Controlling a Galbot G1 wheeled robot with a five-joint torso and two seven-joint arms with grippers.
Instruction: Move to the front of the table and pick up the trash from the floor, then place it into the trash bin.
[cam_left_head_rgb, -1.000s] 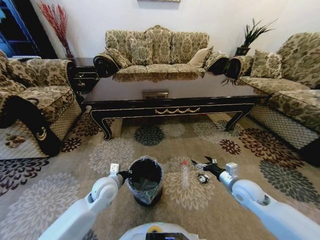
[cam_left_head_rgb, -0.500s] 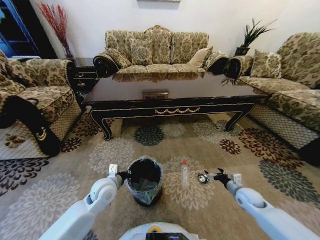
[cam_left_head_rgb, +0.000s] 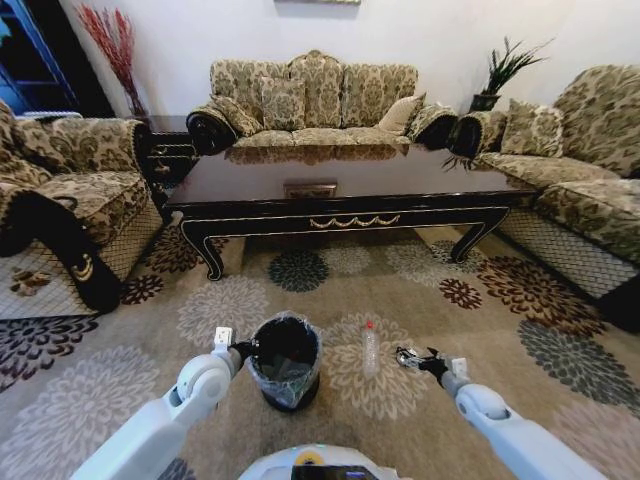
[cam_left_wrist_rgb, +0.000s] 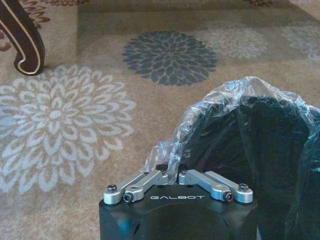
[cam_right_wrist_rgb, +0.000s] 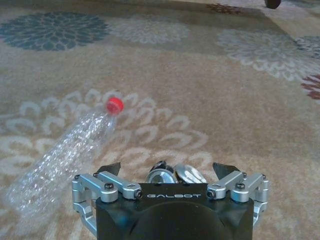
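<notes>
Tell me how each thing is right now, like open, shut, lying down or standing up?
Left gripper: shut on the bin's bag rim.
Right gripper: open around the small round piece.
Plastic bottle: lying flat on the carpet, red cap on.
Trash bin: upright, bag-lined.

My room is evenly bright; table (cam_left_head_rgb: 340, 180) top glares with reflections, edges bow outward, wrist views soft
</notes>
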